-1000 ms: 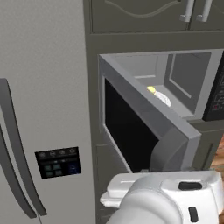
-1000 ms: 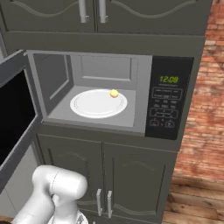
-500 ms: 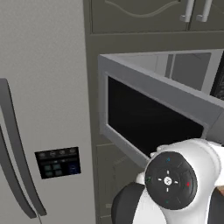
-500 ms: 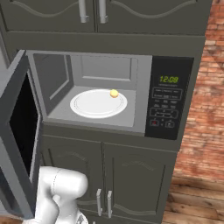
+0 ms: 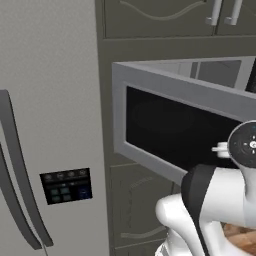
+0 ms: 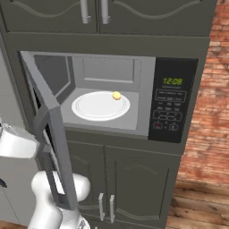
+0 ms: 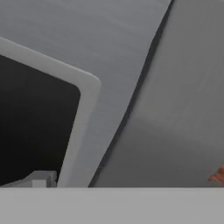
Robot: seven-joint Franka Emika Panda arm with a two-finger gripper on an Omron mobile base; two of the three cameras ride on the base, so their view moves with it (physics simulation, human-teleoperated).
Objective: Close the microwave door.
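While I look over the left base view, the fridge (image 5: pixel 50 100) takes the left side, grey, with curved handles (image 5: pixel 17 175) and a small button panel (image 5: pixel 66 185). Right of it the microwave door (image 5: pixel 175 130) stands partly open, hinged at its left edge, black glass facing my camera, thick grey frame around it. My arm (image 5: pixel 215 205) rises white at lower right, a round dark joint cap just in front of the door's right end. Dark cabinet doors (image 5: pixel 165 17) sit above.

In the right base view the door (image 6: pixel 51 134) is seen nearly edge-on at the left, swung out from the microwave (image 6: pixel 112 96), about halfway between open and shut. A white part of my arm (image 6: pixel 18 143) is just beside the door's outer face; I can't tell if it touches. Further right the light grey cavity is exposed, holding a white turntable plate (image 6: pixel 100 106) with a small yellow item (image 6: pixel 116 95) on its right rim. The black control panel (image 6: pixel 172 105) with green digits comes next, then a brick wall (image 6: pixel 210 89) at far right. Lower cabinet doors (image 6: pixel 129 188) sit under the microwave.

In the hand view the door's black window and grey frame (image 7: pixel 83 113) sit close at left, a grey surface at right. Fingers: can't tell whether apart or together, tips not clearly visible.
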